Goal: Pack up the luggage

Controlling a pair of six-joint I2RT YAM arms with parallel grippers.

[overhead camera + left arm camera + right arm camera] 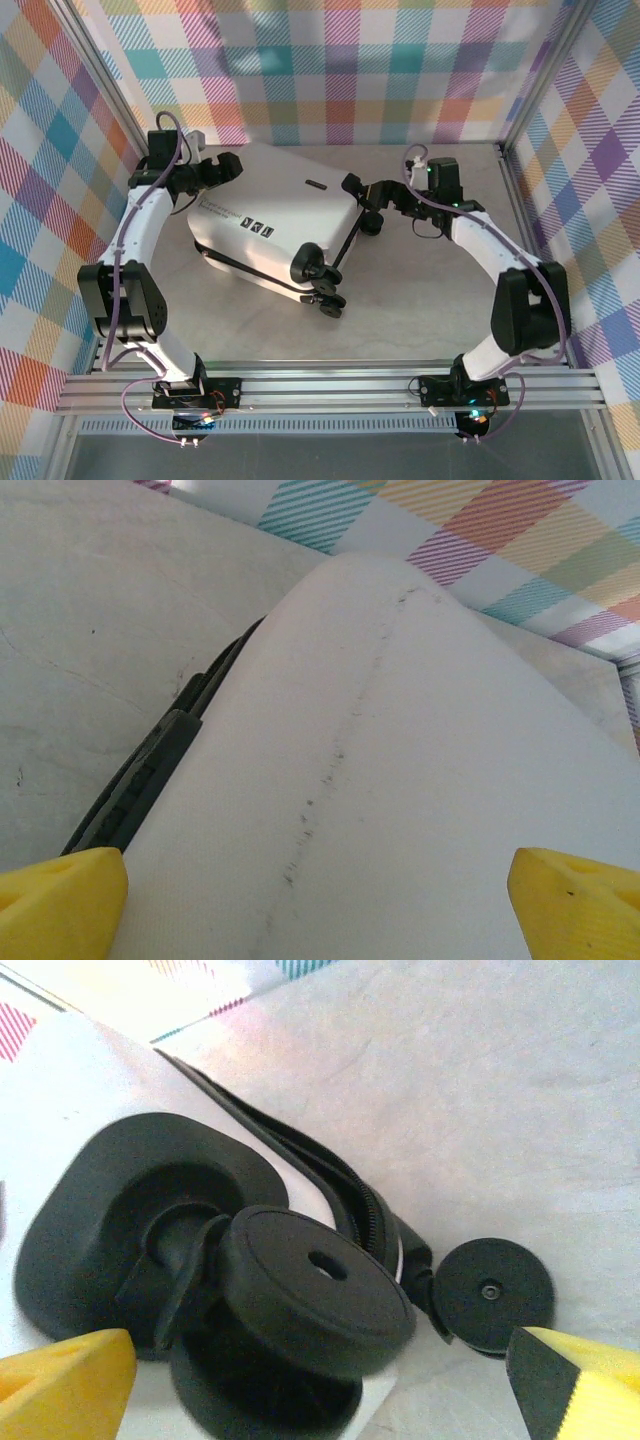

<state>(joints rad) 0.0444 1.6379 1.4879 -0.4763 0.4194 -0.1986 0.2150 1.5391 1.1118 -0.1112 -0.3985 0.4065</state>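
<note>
white luggage [270, 225] lies flat on the counter [430, 290]
left pincer [320, 905] released, straddling its far-left end — right pincer [322, 1385] released too, spread wide by a black wheel [310, 1290]

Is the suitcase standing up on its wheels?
No, the suitcase lies flat on the table, with its wheels pointing off to the side.

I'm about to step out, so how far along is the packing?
Done: case lies closed on the table. In hand: nothing; left hand open over the case, right hand open by a wheel. Left: the zip there looks parted, so perhaps zipping.
</note>
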